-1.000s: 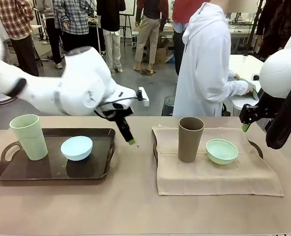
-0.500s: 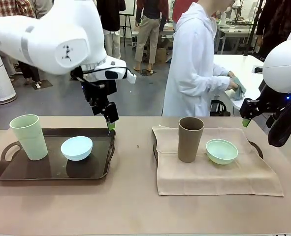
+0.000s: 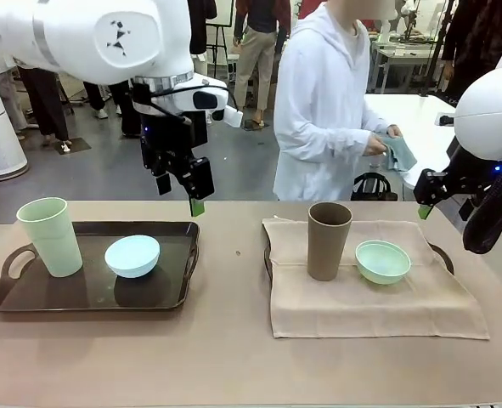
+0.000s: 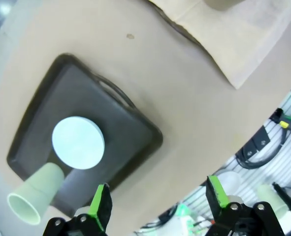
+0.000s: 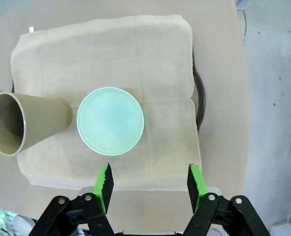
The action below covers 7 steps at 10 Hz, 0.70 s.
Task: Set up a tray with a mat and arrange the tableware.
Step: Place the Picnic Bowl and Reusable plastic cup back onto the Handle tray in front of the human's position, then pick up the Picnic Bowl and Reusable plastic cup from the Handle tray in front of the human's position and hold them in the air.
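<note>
Now, the fingers of the left gripper [image 3: 183, 194] are shown apart and empty. Within the last second they have been raised from just above the worktop [image 3: 234, 357] between the trays to a position over the near right corner of the bare dark tray [image 3: 30, 297]. The fingers of the right gripper [image 3: 423, 206] are likewise held apart and empty, unmoved, above the near edge of the mat [image 3: 378, 306], toward its right. The lift is judged to be a withdrawal, so the arranging may be near its end. On the bare dark tray are seen one pale green tumbler [image 3: 50, 235] and one light blue bowl [image 3: 132, 255]. On the mat, by which a second tray [image 3: 442, 252] is covered, one brown tumbler [image 3: 329, 240] and one mint green bowl [image 3: 383, 261] stand side by side. Counted in all: two tumblers, two bowls, two trays, one mat. No mat is laid on the left-hand tray.
</note>
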{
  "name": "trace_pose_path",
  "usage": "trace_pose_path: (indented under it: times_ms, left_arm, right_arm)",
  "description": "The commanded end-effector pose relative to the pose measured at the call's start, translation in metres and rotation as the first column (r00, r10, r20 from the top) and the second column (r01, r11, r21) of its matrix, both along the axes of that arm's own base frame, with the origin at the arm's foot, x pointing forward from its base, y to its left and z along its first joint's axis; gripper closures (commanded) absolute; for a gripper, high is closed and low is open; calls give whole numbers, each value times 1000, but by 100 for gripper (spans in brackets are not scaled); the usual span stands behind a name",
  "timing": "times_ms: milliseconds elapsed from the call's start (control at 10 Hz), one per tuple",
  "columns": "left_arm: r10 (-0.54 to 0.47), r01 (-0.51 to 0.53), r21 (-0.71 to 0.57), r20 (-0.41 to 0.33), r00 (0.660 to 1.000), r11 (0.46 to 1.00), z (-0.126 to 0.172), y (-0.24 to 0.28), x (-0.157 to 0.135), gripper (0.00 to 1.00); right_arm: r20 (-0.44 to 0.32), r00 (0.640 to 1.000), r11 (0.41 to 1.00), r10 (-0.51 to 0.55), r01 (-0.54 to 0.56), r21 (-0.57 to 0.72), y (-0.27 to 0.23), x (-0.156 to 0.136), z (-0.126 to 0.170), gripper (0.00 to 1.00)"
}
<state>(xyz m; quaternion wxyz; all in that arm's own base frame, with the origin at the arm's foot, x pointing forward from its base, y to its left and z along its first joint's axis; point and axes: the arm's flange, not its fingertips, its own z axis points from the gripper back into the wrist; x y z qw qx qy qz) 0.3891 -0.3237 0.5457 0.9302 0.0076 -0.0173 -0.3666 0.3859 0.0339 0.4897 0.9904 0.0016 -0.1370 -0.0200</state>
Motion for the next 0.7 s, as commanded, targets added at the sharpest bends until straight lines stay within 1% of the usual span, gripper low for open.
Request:
trace_pose_path:
  times_ms: [0,100,600]
  left_arm:
    - [90,-89,25,-13,996,996,13,-8,-9,0]
    - [0,0,0,0,1000,1000,0,0,0,0]
    - [0,0,0,0,1000,1000,0,0,0,0]
  right_arm:
    - [0,1000,1000,7,-7,-3,1,0,0,22]
    - [0,1000,1000,7,-7,-3,1,0,0,22]
    - [0,1000,1000,7,-7,-3,1,0,0,22]
